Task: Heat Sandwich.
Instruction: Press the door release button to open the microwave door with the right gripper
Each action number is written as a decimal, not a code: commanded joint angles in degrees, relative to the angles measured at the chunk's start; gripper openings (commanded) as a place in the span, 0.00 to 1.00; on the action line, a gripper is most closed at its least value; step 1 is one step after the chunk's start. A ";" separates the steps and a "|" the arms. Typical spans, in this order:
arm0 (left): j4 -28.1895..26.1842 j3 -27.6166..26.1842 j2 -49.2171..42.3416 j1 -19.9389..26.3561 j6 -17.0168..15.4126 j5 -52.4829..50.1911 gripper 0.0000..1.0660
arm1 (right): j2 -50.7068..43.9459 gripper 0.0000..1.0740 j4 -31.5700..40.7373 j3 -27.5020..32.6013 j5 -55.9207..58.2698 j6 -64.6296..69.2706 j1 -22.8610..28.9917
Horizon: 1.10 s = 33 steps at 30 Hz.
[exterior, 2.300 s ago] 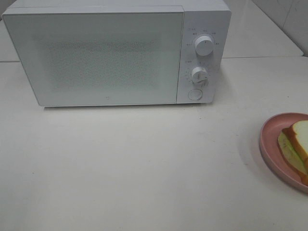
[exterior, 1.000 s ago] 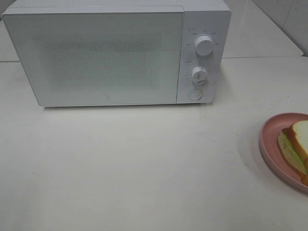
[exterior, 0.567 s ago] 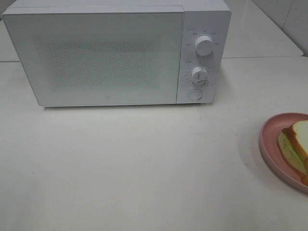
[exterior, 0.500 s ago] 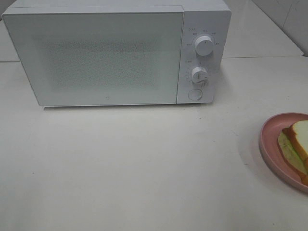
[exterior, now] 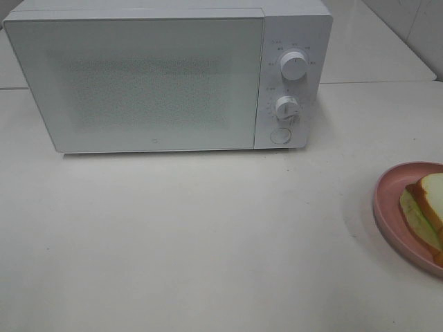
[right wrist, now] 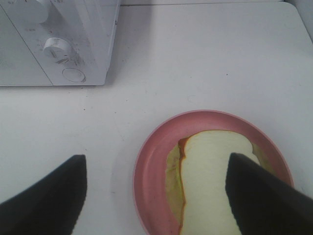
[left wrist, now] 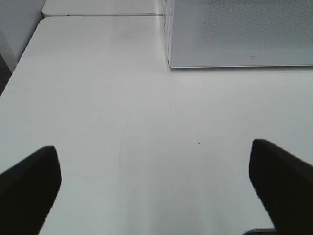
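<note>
Right gripper [right wrist: 156, 161], jaws wide and empty, hangs over the sandwich [right wrist: 210, 181] on its pink plate [right wrist: 141, 171], toward the right edge of the white table [exterior: 208, 242]. Left gripper [left wrist: 152, 149], also wide, shows only in its wrist view; the high view shows neither. Microwave [exterior: 166, 76] dial markings unreadable.

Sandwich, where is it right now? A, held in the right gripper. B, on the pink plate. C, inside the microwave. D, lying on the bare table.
B: the sandwich lies on the pink plate, the microwave door is shut, and the right gripper is open and holds nothing.
</note>
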 commanded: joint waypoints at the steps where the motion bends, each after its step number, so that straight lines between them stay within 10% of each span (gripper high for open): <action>1: -0.23 0.11 -1.60 0.00 0.00 -0.46 0.94 | 3.44 0.70 0.23 -0.23 -4.41 0.06 -0.17; 33: -0.23 0.11 -1.60 0.00 0.00 -0.46 0.94 | 27.16 0.70 0.86 14.15 -63.48 -2.81 0.23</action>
